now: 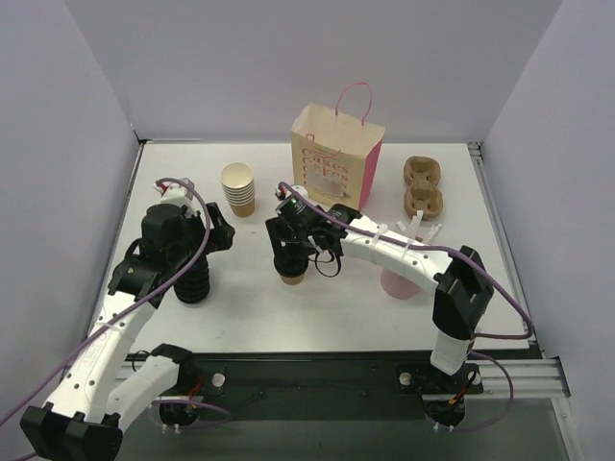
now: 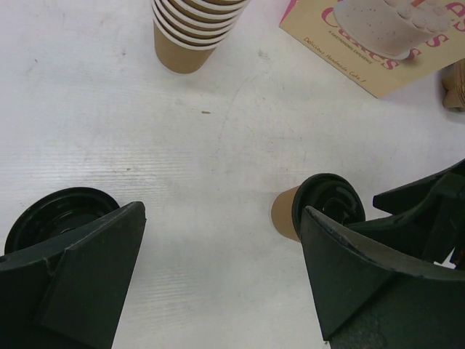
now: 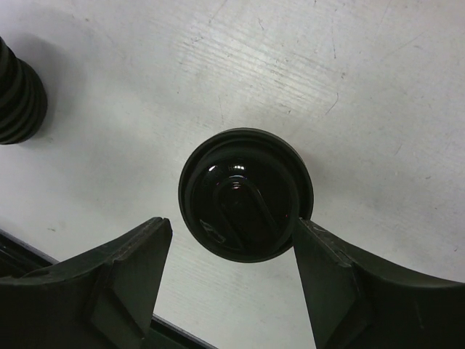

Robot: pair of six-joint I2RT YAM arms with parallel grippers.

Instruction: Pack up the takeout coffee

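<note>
The takeout coffee (image 1: 292, 278), a tan paper cup with a black lid, stands on the table in front of the paper bag (image 1: 336, 154). My right gripper (image 1: 294, 257) hovers straight over it. In the right wrist view the black lid (image 3: 245, 194) lies between my open fingers (image 3: 131, 269). The right finger is at the lid's edge and the left one is apart from it. My left gripper (image 1: 197, 252) is open and empty. In its wrist view the coffee (image 2: 312, 207) shows at the right, beside the right finger (image 2: 349, 283).
A stack of black lids (image 1: 192, 280) stands under my left arm and shows in the left wrist view (image 2: 54, 218). A stack of lidless cups (image 1: 238, 188), a cardboard cup carrier (image 1: 423, 185) and a pink cup with straws (image 1: 400, 283) stand around.
</note>
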